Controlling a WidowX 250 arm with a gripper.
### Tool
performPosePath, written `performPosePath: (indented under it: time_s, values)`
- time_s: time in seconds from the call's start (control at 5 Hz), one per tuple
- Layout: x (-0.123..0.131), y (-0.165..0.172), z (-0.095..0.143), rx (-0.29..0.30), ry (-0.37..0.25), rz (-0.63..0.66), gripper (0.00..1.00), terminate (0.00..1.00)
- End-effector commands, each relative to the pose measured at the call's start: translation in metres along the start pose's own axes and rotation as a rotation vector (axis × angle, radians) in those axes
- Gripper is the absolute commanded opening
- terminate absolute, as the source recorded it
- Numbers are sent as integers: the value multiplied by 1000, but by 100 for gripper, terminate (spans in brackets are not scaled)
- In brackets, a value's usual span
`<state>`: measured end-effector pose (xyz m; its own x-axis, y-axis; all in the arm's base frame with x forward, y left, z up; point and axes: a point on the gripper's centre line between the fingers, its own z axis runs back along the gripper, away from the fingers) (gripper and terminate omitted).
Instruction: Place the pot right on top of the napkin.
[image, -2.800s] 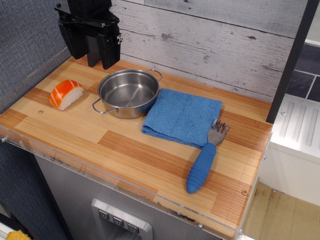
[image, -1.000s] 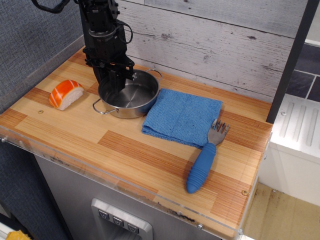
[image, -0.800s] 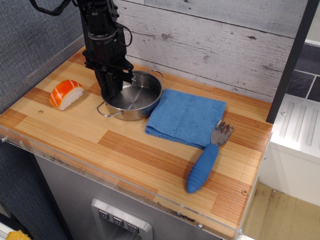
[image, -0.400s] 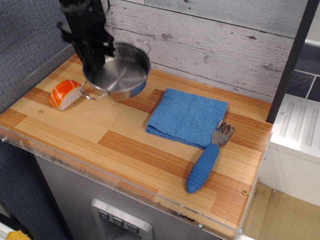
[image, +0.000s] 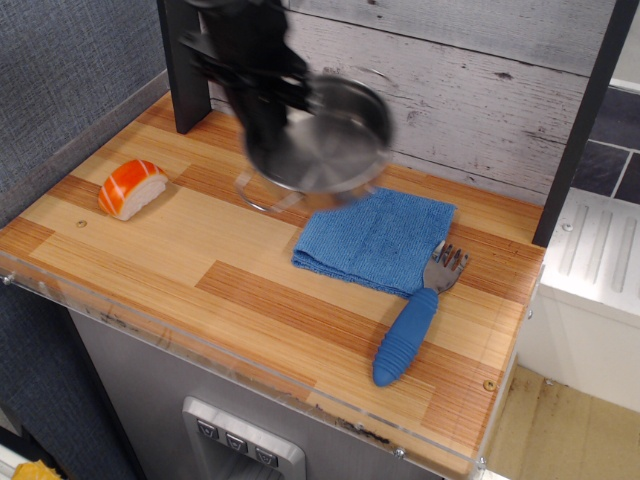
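Up in the air now – the pot (image: 335, 140), lifted off the wood and carried to the right since a moment ago, when hanging near the left end by the sushi piece (image: 131, 186). Blurred in the picture, so moving fast. Tilted a little, with the shiny inside showing. Held by the gripper (image: 268, 130) at the left rim – pinching the pot's edge, by the look of it, though too blurry to see the fingers well.

Below and to the right – the napkin (image: 378, 240), flat on the wooden counter (image: 250, 290), with nothing on it yet. Shifted a bit to the right compared with the first picture, likely nudged by the pot. Touching its right corner – the fork (image: 414, 318) with the blue handle.

Pot not over the middle of the napkin yet, only near its upper left corner. More than half done, probably. Next, most likely: a little more to the right and toward the front, then straight down, then let go. One thing to watch – landing half off the cloth or on the fork.
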<state>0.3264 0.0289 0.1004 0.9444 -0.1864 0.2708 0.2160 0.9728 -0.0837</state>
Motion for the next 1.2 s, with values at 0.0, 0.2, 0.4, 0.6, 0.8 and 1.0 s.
performPosePath:
  time_s: [0.0,0.2,0.4,0.6,0.8,1.0]
  values:
    - [-1,-14,-26,33,52,-39,0,0]
    - [-3,-2,-41,44,86,-23,0,0]
    - [4,2,-47,48,85,-17,0,0]
    - [12,2,-52,38,67,-10,0,0]
    - [21,-4,-57,17,53,-10,0,0]
    - [22,-7,-58,12,62,-24,100,0]
